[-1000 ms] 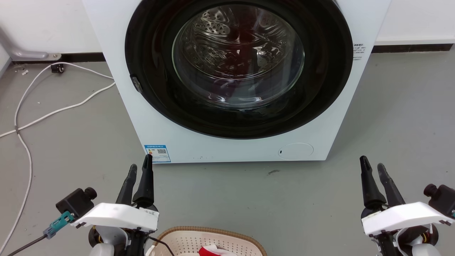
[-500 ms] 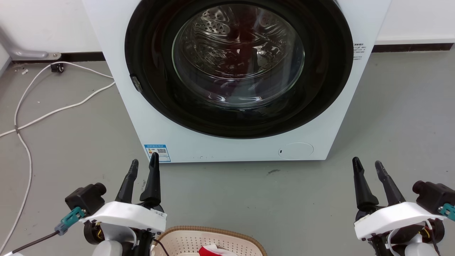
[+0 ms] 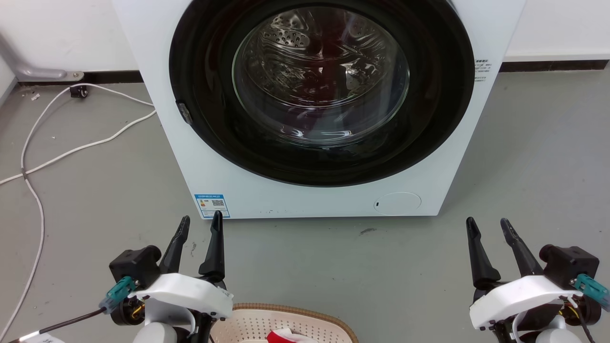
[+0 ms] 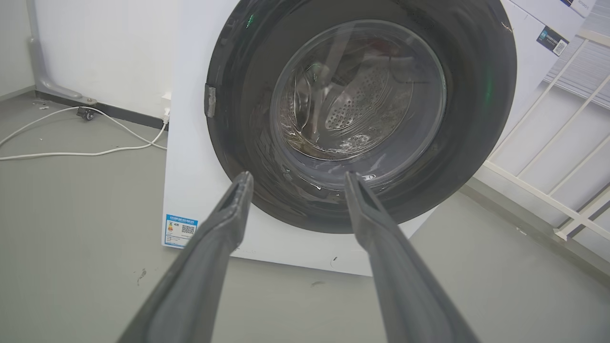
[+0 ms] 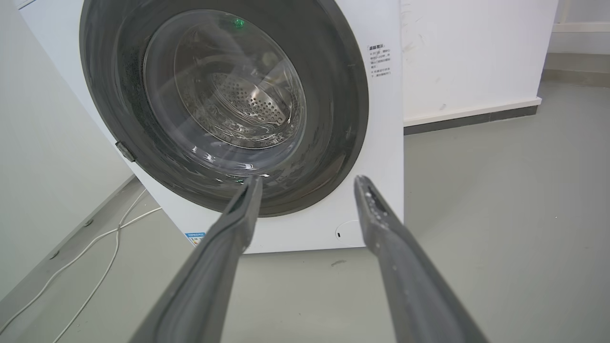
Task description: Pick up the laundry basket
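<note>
Both released, empty: left claw [image 3: 201, 217], right claw [image 3: 487, 221] | laundry basket [image 3: 286, 307] between them, untouched

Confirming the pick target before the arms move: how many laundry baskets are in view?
1. The laundry basket sits at the head view's bottom edge, between the left gripper and the right gripper, cut off by the frame. Others could lie beyond it.

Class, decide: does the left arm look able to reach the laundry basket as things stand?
Probably yes: the laundry basket lies close behind the open left gripper, nothing between, though it points away at the washing machine.
</note>
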Tool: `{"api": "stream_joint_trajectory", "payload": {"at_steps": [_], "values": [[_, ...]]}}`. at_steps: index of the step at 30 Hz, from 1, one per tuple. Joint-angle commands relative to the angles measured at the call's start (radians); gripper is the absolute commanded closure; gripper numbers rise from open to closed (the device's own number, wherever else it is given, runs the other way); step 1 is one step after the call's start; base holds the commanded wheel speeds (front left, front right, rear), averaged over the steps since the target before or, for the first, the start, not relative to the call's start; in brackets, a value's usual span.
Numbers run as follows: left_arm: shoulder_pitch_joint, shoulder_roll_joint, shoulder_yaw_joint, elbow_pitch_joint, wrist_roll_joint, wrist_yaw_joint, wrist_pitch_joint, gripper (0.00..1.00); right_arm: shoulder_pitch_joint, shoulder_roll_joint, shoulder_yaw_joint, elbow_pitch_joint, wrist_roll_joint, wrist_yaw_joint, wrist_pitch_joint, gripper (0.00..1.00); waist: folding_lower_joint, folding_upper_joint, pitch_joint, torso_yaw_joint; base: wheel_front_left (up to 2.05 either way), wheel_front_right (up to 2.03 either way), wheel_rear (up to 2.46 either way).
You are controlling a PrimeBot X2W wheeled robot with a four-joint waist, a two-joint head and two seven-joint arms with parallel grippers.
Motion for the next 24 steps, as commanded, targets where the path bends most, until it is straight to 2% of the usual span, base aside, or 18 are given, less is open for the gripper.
{"api": "stream_joint_trajectory", "payload": {"at_steps": [1,24], "values": [[-0.023,0.004,-0.002,-0.001,0.04,0.007,-0.011,0.0,0.001,-0.002,0.002,-0.014,-0.04,0.0,-0.004,0.0,0.0,0.0,0.0,0.0,0.0,0.0,0.0],[-0.035,0.014,-0.032,0.028,0.256,0.046,-0.058,0.0,0.018,-0.001,0.009,0.001,-0.209,0.0,-0.011,0.0,0.0,0.0,0.0,0.002,0.0,0.0,0.0]]}}
